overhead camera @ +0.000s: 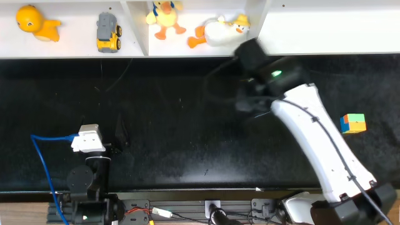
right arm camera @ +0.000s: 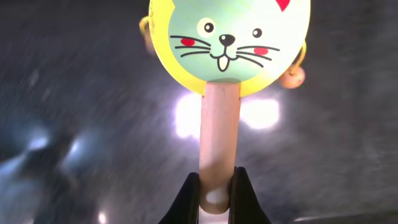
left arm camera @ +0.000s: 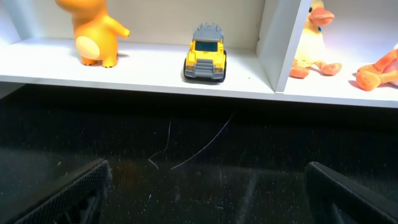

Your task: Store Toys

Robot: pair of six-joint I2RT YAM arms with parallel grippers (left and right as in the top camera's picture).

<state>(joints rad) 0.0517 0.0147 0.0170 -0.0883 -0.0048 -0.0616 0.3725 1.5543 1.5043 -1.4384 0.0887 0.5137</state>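
Right gripper has its jaws pinched on the wooden handle of the one cat-face rattle drum. The drum's long axis runs straight out from the jaws, round head at the far end, held over the dark worktop. Left gripper, jaws spread wide, faces the shelf, which carries one orange dinosaur, one yellow truck, one yellow plush duck and one white plush duck, while one colour cube sits on the worktop.

Colour cube lay on black table; orange dinosaur, truck, yellow plush and white plush lined white shelf.
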